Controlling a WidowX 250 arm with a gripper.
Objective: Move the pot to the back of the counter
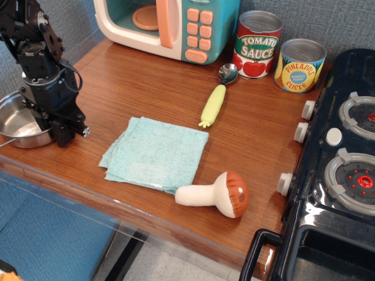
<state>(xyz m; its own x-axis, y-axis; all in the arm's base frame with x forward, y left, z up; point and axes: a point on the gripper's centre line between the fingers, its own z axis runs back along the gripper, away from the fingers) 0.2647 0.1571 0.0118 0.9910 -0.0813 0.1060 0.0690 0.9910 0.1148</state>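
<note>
The pot (19, 124) is a shallow shiny steel pan at the counter's front left corner, partly cut off by the frame's left edge. The counter (158, 88) is brown wood grain with a clear plastic front edge. My black gripper (61, 133) points down at the pot's right rim, with its fingertips (63, 138) low by the counter and touching or just beside the rim. The arm hides the pot's right side, and I cannot see the gap between the fingers.
A folded teal cloth (155, 153) lies right of the gripper, with a toy mushroom (220, 193) in front of it. A yellow-handled spoon (215, 99), a toy microwave (170, 26) and two cans (258, 44) stand at the back. A black toy stove (340, 170) fills the right.
</note>
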